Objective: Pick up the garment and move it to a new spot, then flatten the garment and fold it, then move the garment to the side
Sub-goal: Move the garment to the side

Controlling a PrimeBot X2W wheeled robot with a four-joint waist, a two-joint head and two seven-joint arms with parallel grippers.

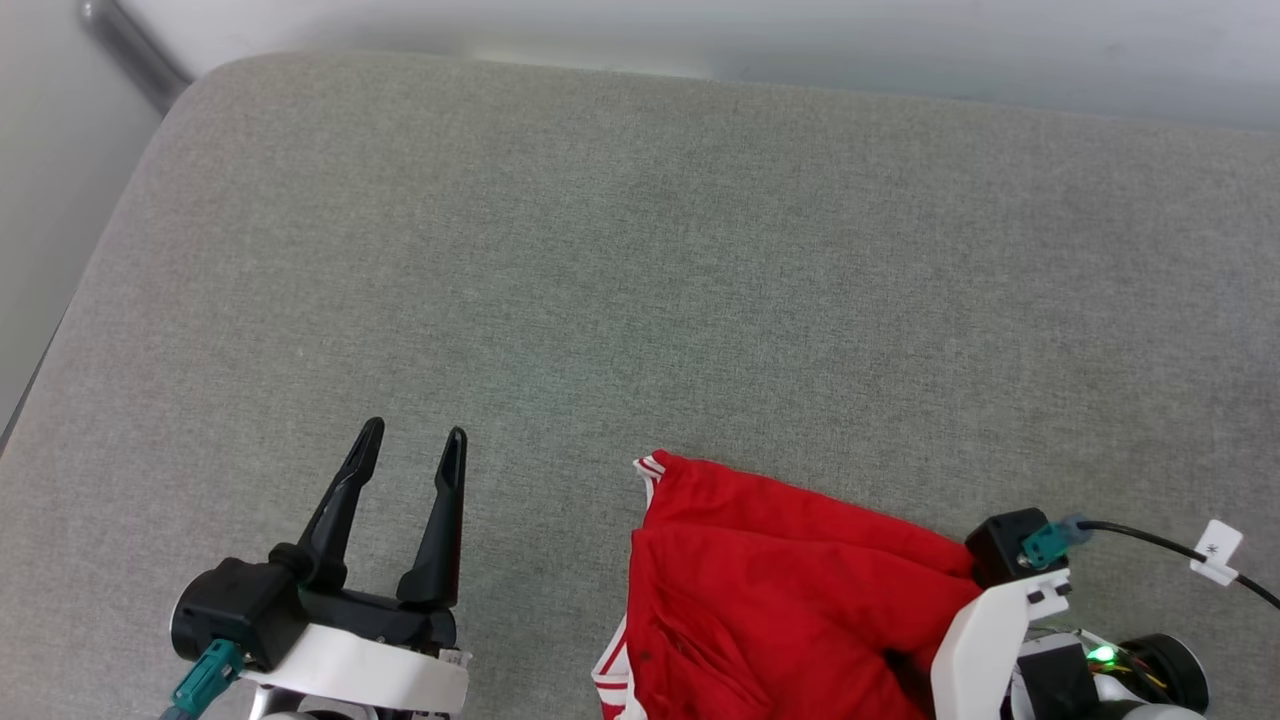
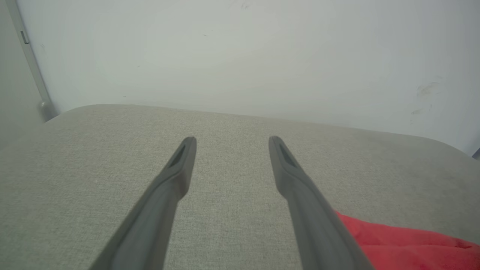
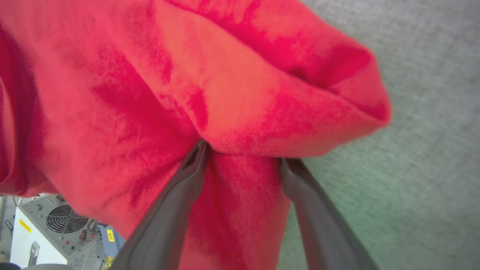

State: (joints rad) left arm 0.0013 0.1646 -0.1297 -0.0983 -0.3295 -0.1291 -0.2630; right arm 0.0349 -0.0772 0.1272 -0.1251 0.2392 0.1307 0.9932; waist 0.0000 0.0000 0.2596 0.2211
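The garment [image 1: 780, 580] lies crumpled at the near right of the grey fabric surface [image 1: 640, 260], plain red side up, with striped trim at its left corners. My right gripper [image 3: 242, 153] is open, its two fingers spread wide around a bunched fold of the garment [image 3: 225, 82]; the fingertips are buried under the cloth. In the head view only that arm's white wrist [image 1: 1000, 610] shows, at the garment's right edge. My left gripper [image 1: 413, 437] is open and empty, hovering left of the garment [image 2: 405, 243], with bare fabric between its fingers [image 2: 232, 140].
A pale wall [image 1: 700, 30] runs along the surface's far edge, with a metal post [image 1: 130, 45] at the far left corner. A white cabinet with a fan grille [image 3: 56, 225] stands below the near edge. A black cable with a white tag [image 1: 1215, 550] trails off right.
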